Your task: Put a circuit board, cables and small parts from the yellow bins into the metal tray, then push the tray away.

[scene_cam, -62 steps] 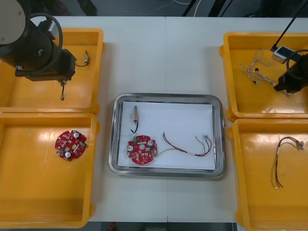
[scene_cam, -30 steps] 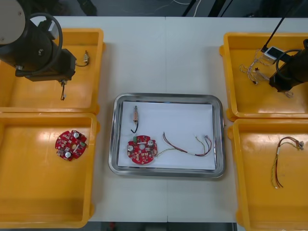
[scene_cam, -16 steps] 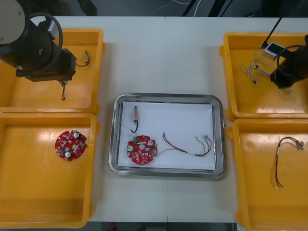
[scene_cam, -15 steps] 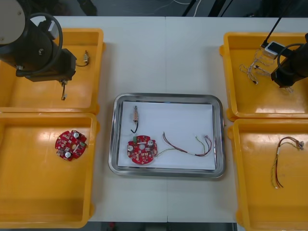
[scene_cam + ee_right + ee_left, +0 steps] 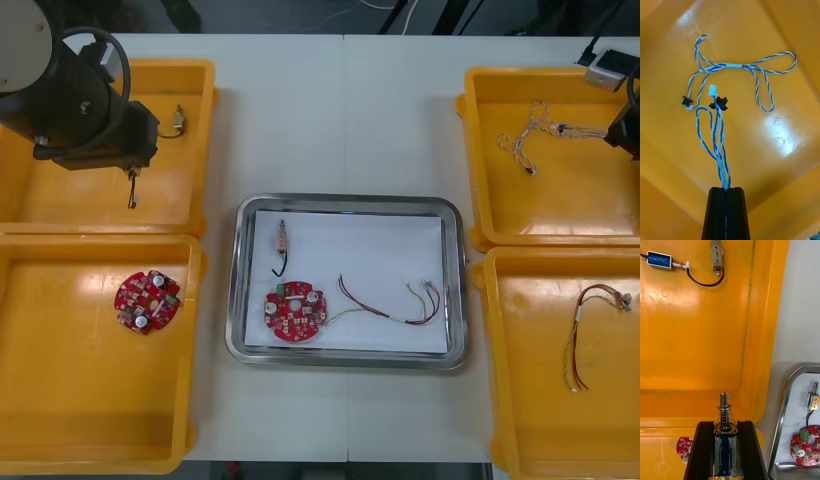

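Note:
My right gripper (image 5: 726, 189) is shut on a twisted blue and white cable (image 5: 717, 150), which runs from the fingertips to its black and white plugs over the far right yellow bin (image 5: 520, 205). In the front view the right gripper (image 5: 620, 135) sits at the right edge, the cable (image 5: 540, 130) stretched towards it. My left gripper (image 5: 725, 424) is shut on a small metal part (image 5: 724, 416) with a spring, held above the far left bin (image 5: 190, 150). The metal tray (image 5: 345, 203) holds a red circuit board (image 5: 294, 312), a cable (image 5: 385, 300) and a small part (image 5: 282, 240).
More blue and white cable (image 5: 741, 67) lies looped on the bin floor beyond the held strands. Two small metal parts (image 5: 717, 255) joined by a black cable lie in the far left bin. The near left bin holds a board (image 5: 147, 300); the near right bin holds a red and yellow cable (image 5: 585, 335).
The right gripper has shut on the blue and white cable and moved up, raising the cable off the bin floor. The left arm has not moved.

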